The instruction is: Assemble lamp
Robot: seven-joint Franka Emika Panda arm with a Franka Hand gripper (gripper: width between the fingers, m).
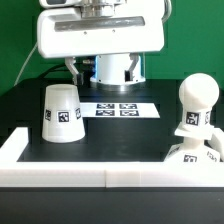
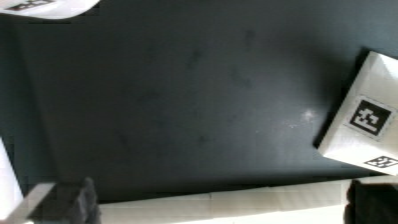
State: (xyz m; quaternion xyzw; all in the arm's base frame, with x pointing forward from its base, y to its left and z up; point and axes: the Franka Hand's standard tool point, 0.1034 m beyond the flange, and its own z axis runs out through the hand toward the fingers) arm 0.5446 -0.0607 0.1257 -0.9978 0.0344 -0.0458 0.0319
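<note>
In the exterior view the tapered shade (image 1: 60, 112) stands mouth down at the left. The rounded bulb (image 1: 194, 103) stands upright at the right, with the flat square base (image 1: 193, 154) under it. My gripper (image 1: 104, 70) hangs high over the front middle of the table, open and empty, well apart from all three parts. In the wrist view my gripper (image 2: 217, 205) has its fingers (image 2: 63, 203) spread wide with nothing between them. A white tagged slab (image 2: 365, 125), apparently the base, lies at one edge of that view.
The marker board (image 1: 117, 109) lies flat at the table's middle. A raised white border (image 1: 100, 176) runs along the front and also shows in the wrist view (image 2: 214, 198). A white tagged corner (image 2: 45, 8) that I cannot identify is cut off there.
</note>
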